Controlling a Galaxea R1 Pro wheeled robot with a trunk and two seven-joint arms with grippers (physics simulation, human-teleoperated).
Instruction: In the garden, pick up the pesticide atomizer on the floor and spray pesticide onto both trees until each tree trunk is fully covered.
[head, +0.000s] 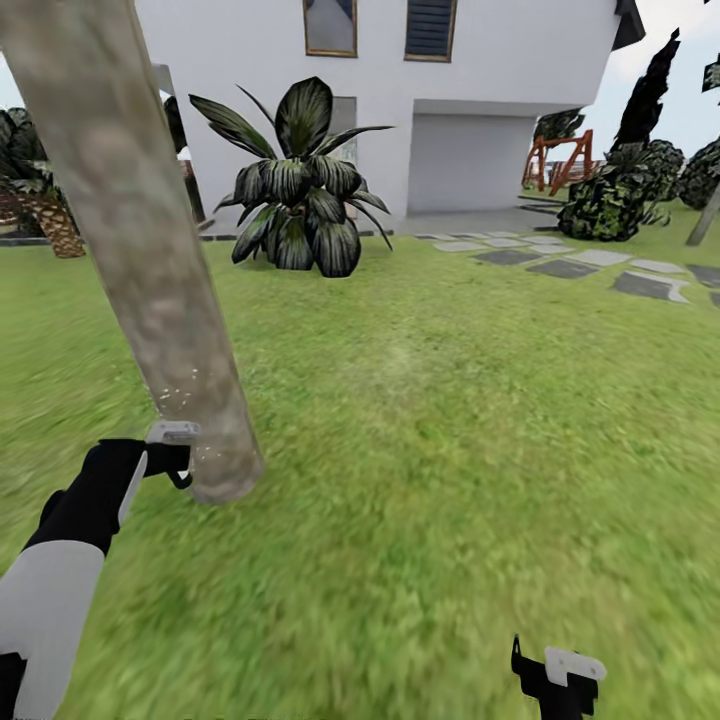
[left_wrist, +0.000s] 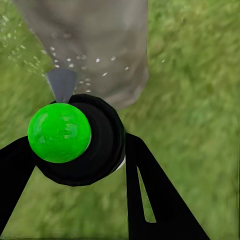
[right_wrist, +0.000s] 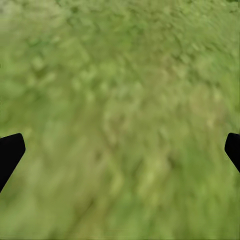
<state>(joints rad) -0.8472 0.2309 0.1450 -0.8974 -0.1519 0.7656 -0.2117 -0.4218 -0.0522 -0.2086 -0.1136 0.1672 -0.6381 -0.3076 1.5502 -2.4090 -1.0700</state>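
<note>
Green-capped black pesticide atomizer (left_wrist: 75, 137), likely light rigid plastic best held round its body, sits clamped in the left gripper (head: 172, 455), nozzle at the tree trunk (head: 150, 270) base, white pesticide (left_wrist: 82, 62) specks landing; right gripper (right_wrist: 120, 150) spread, empty over grass.

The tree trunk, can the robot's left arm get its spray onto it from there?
Probably yes. The left gripper holds the atomizer right beside the tree trunk, nozzle facing it. Only open air lies between, and white pesticide specks already dot the bark.
</note>
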